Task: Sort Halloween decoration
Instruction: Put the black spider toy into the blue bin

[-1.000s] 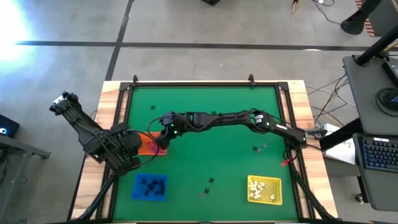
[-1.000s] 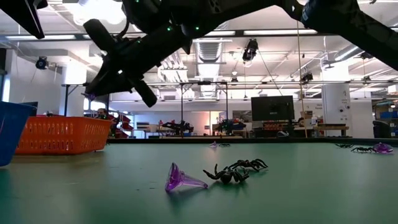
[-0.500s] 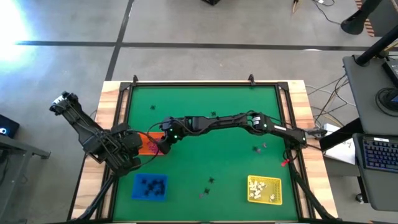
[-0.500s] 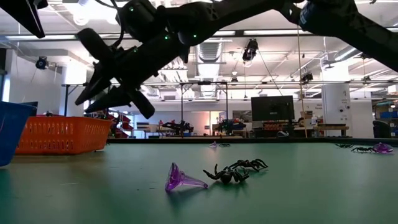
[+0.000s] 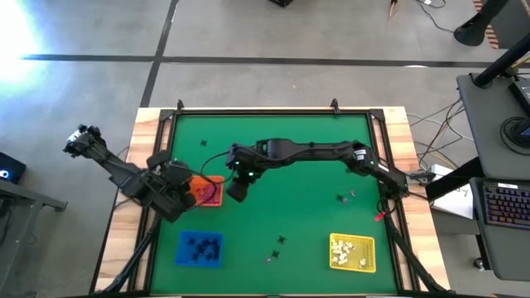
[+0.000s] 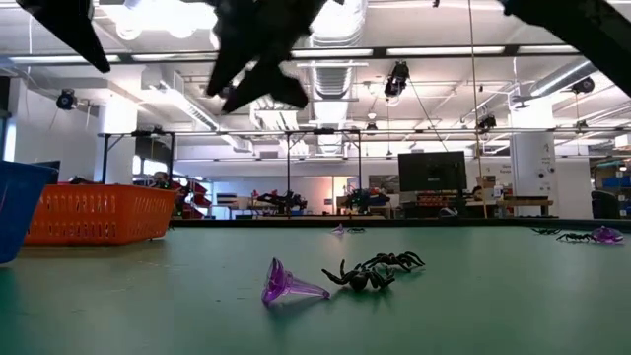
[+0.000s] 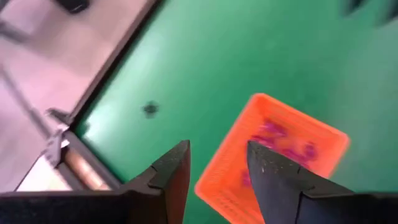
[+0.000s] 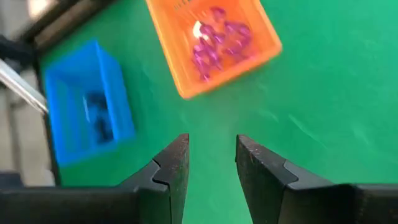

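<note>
— Since our right gripper (image 5: pixel 235 191) hangs empty with fingers (image 8: pixel 169 167) spread just beside the orange tray (image 5: pixel 204 191), where do we go next?
— Nearest us lie a purple cone trinket (image 6: pixel 288 284) and a black spider (image 6: pixel 376 270), glossy plastic, near the tabletop's (image 5: pixel 273 207) front edge between the blue tray (image 5: pixel 199 248) and yellow tray (image 5: pixel 352 252).
— Our left gripper (image 7: pixel 214 167)?
— Fingers apart too, over the orange tray's far side.

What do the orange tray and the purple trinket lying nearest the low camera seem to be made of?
Orange tray: probably moulded plastic, matt, since its wall shows a fine ribbed or slotted pattern and uniform bright colour. Purple trinket: likely translucent plastic with a glossy finish; light passes through its flared cone and glints on the rim. Neither can be confirmed by look alone.
</note>
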